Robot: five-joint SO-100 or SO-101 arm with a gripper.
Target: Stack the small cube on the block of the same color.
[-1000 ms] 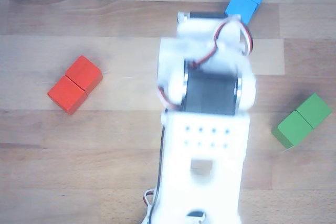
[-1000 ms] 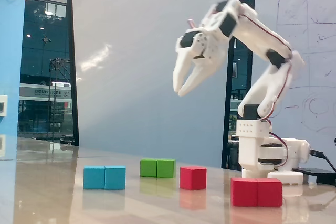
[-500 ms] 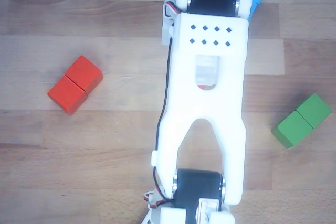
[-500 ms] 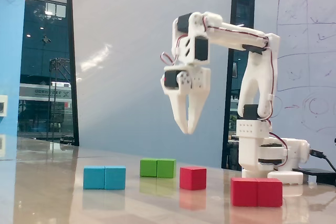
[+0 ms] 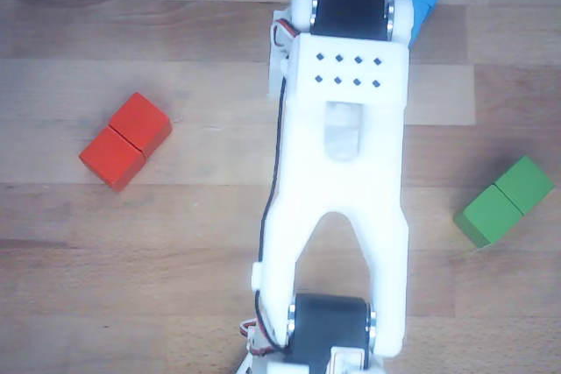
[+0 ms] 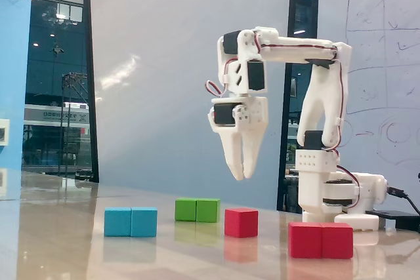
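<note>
While our gripper [image 6: 240, 176] hangs above the cube [image 6: 241, 222], we see its fingers nearly closed, holding nothing, touching nothing.

Fixed view, left to right on the desk [image 6: 59, 240]: one double block [image 6: 130, 221], another double block [image 6: 197, 210] farther back, the cube [image 6: 241, 222], then the block [image 6: 321, 240] nearest the camera. Arm base [image 6: 335, 195] behind the block, at right. Pincer [image 6: 240, 176] up in the air, pointing down, over the cube and well clear of it.
</note>
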